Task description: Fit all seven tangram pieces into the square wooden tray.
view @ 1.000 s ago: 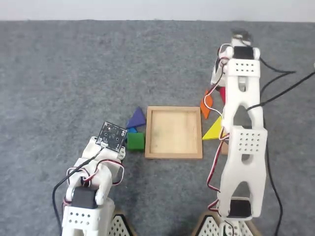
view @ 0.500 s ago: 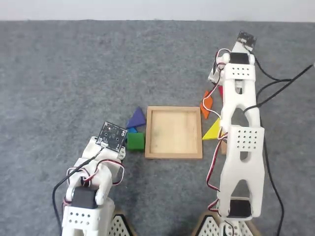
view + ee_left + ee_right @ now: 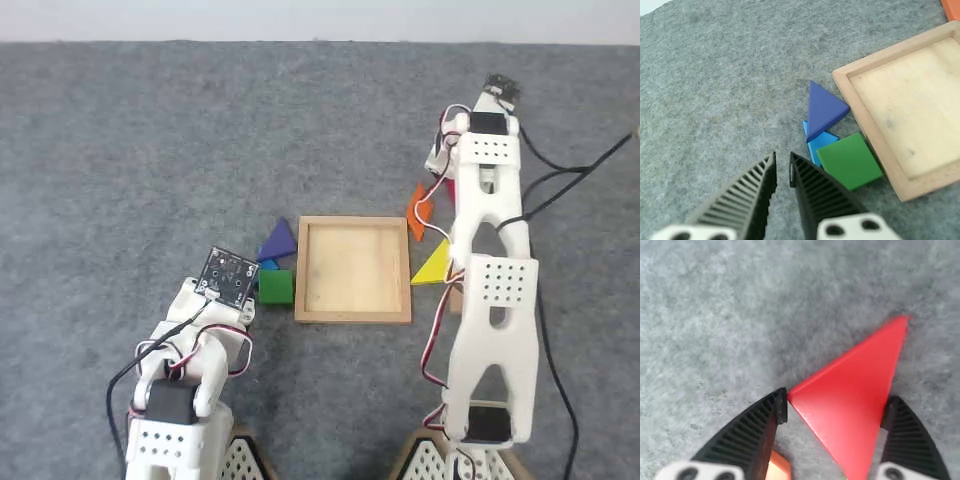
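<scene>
The square wooden tray (image 3: 300, 270) is lying in the middle of the grey felt surface (image 3: 150, 150), and its floor is showing bare wood with no piece inside.

Three pieces are sitting against its left side. A purple triangle (image 3: 279, 241) is resting by the far left corner. A green square (image 3: 276, 287) is lying nearer, touching the rim. A light blue piece (image 3: 268, 265) is peeking out between them, partly covered by both.

On the right side, an orange piece (image 3: 420, 211) is lying off the far right corner. A yellow triangle (image 3: 433, 265) is pointing a corner at the rim just beside the tray.

The left arm (image 3: 190, 380) is staying low at the near left. Its pincer (image 3: 782, 170) is hovering over bare felt just short of the green square (image 3: 850, 161), holding nothing, with its fingers drawn almost together so that only a narrow slit is showing.

The right arm (image 3: 490, 250) is stretching away along the tray's right side. Its pincer (image 3: 836, 409) is standing wide apart, straddling a red triangle (image 3: 855, 400) that is lying on the felt beyond the orange piece. One fingertip (image 3: 780, 405) is meeting a corner of the triangle and the other is sitting at the opposite edge. Whether they are pressing on it I cannot tell.
</scene>
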